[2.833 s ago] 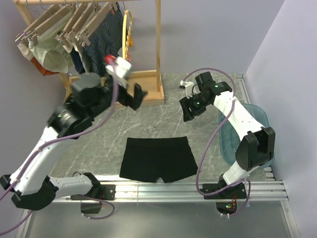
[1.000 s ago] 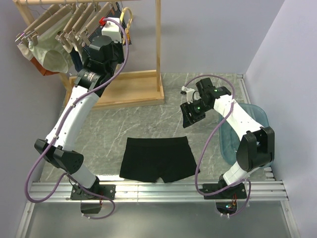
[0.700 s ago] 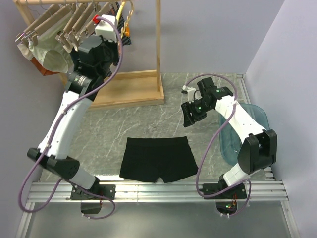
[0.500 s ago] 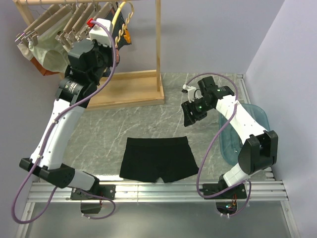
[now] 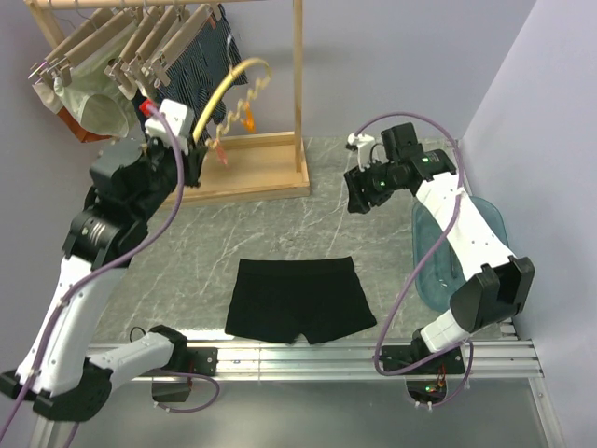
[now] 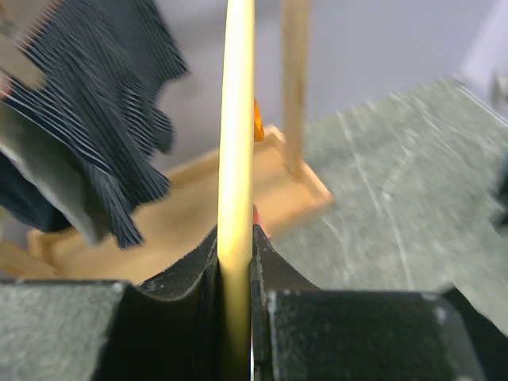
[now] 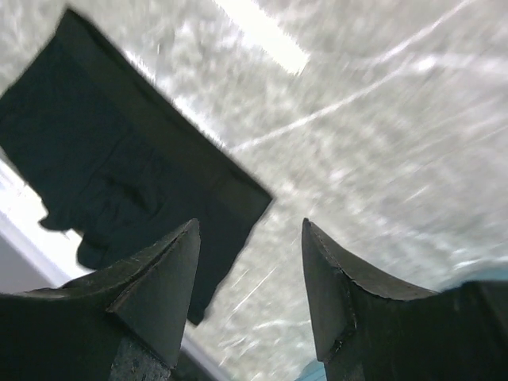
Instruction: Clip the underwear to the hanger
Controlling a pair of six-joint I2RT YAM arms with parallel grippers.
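The yellow hanger (image 5: 235,73) is off the rail, held in the air in front of the wooden rack, and small orange-red clips (image 5: 249,121) dangle from its wavy bar. My left gripper (image 5: 198,149) is shut on its arched rim. In the left wrist view the yellow bar (image 6: 236,143) runs straight up between the closed fingers (image 6: 190,274). The black underwear (image 5: 298,299) lies flat on the marble table near the front edge. My right gripper (image 5: 360,194) hovers open above the table's back right. It holds nothing, and the underwear (image 7: 135,167) lies below and to its left.
A wooden rack (image 5: 298,93) with a flat base (image 5: 252,163) stands at the back left. Beige clip hangers carry dark striped shorts (image 5: 201,79) and pale green underwear (image 5: 93,98). A blue tub (image 5: 457,252) sits at the right edge, by the right arm.
My left arm has pulled the yellow hanger off the rail and swung it toward the front, away from the rack. The right arm rose and shifted back slightly. The underwear has not moved.
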